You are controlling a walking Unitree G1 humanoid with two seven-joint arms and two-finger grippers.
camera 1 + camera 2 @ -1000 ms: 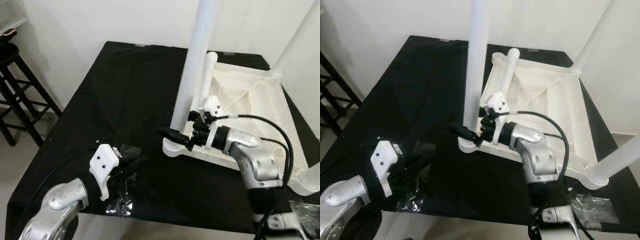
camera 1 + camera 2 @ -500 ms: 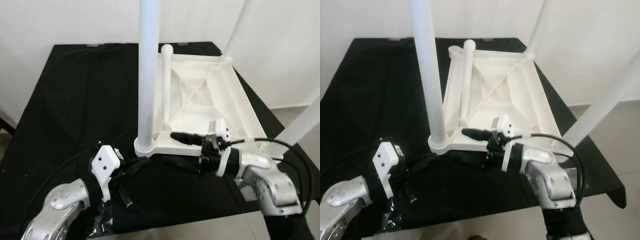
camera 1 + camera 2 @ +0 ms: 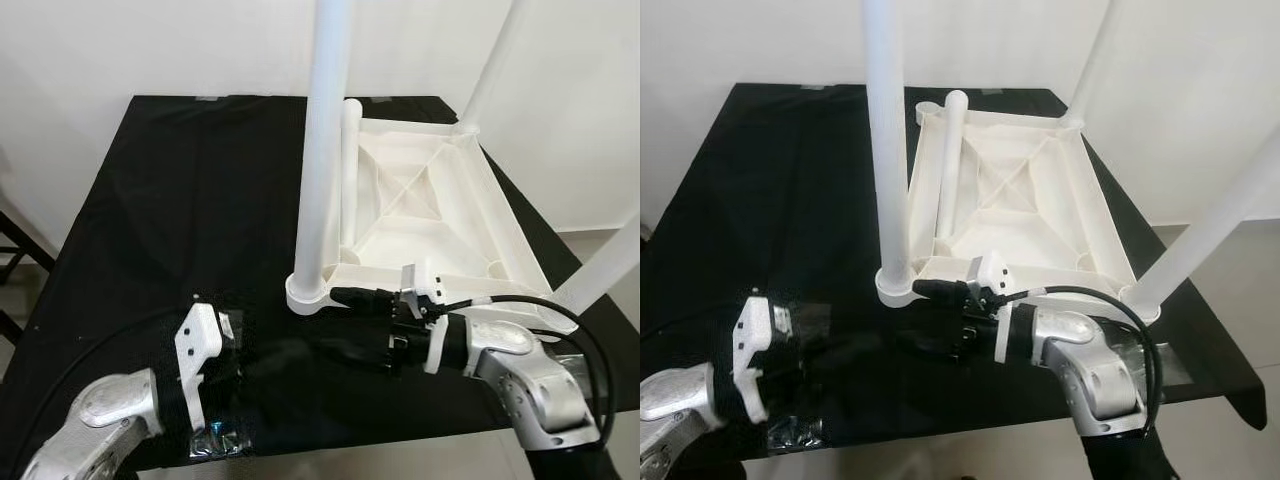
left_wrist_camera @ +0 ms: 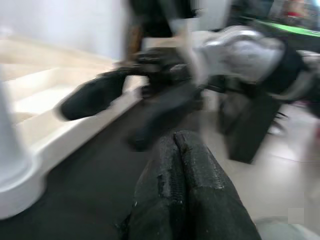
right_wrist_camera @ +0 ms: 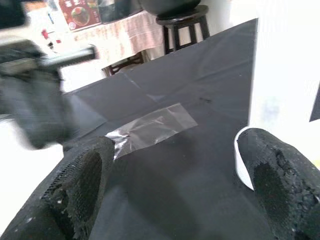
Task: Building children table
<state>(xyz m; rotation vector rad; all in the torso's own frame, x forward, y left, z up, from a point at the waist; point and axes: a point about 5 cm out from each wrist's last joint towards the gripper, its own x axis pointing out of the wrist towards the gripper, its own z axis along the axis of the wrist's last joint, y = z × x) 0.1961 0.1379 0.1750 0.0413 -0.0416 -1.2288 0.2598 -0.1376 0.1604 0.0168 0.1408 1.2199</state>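
Since half a second ago: our right hand (image 3: 930, 315) has slid in lower along the near edge of the tabletop, and our left hand (image 3: 790, 350) has drawn back toward us; part of the shift is our own head moving.
Tabletop (image 3: 430, 200): white, upside down on the black counter (image 3: 190, 190), ribs facing up.
Fitted legs: one leg (image 3: 322, 150) stands upright in the near-left corner socket (image 3: 308, 290); a far leg (image 3: 495, 60) and a near-right leg (image 3: 1200, 235) also rise from their corners.
Loose leg (image 3: 948, 165): lies inside the tray along its left wall, not yet fitted.
Right hand state: fingers spread wide, one finger (image 5: 280, 180) just beside the corner socket, the other over bare cloth, gripping nothing.
Left hand state: fingers (image 4: 185, 190) pressed together, holding nothing, low over the counter near a scrap of clear plastic (image 3: 215, 440).
Step in hand, as we judge it: steadying or seating the near-left corner.
How to do it well: we should close squarely on the socket rim, not the leg, press straight down, and keep the cable (image 3: 520, 300) off the tray.
Risk: a sideways push could skid the tabletop on the cloth.
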